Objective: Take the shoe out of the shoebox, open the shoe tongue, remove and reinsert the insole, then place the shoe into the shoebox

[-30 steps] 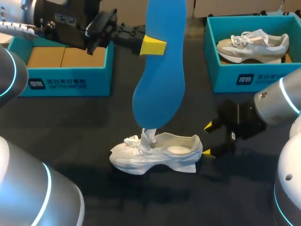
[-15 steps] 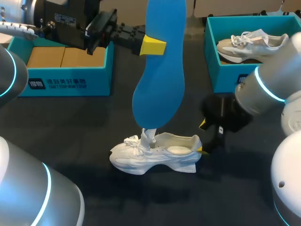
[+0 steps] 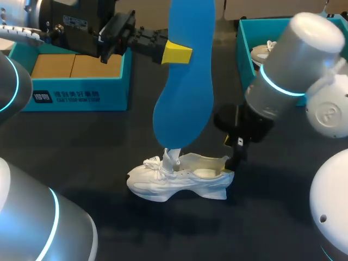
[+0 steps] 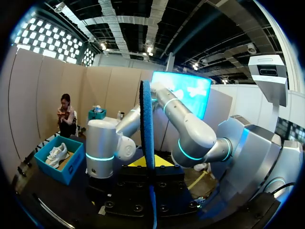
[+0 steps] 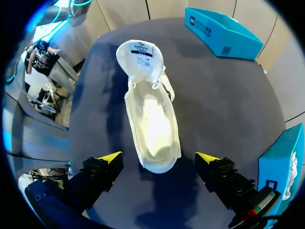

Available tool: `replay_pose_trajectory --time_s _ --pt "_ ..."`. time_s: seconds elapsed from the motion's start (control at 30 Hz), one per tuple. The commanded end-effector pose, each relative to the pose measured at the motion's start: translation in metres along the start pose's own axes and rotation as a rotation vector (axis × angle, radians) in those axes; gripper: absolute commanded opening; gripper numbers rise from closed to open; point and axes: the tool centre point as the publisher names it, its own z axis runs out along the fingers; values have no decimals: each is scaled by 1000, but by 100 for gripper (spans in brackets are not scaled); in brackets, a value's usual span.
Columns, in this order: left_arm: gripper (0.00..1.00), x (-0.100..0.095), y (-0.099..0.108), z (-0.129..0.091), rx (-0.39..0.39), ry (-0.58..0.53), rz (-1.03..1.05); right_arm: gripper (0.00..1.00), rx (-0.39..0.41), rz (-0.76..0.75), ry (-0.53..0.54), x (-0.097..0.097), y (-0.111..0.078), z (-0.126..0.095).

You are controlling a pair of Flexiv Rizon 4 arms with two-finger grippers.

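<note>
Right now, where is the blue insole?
In the head view, the blue insole stands upright mid-table, held in the left gripper, its lower end over the white shoe.

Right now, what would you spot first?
A big blue insole hangs upright over the table, pinched in the left gripper. Just below it sits a white shoe, with the right gripper open on either side of its heel.
</note>
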Motion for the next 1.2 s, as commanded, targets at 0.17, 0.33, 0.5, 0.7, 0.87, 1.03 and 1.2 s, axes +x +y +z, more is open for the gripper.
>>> replay_pose_trajectory --time_s 0.17,0.33,0.5,0.7,0.87,1.03,1.2 --pt "0 -1 -1 1 -4 0 -1 100 189 -23 -23 3 11 12" --pt "0 -1 -1 1 -4 0 -1 100 188 -30 -20 3 13 14" --pt "0 -1 -1 1 -4 0 -1 100 188 -50 -34 0 21 8" --pt "0 -1 -1 1 -4 0 -1 100 161 -90 -50 -10 35 13" --pt "0 -1 -1 1 -4 0 -1 100 137 -111 -67 -19 42 22" --pt "0 -1 -1 1 -4 0 -1 100 142 -110 -101 -25 44 37" --pt "0 -1 -1 1 -4 0 -1 100 134 -107 -104 -30 46 48"
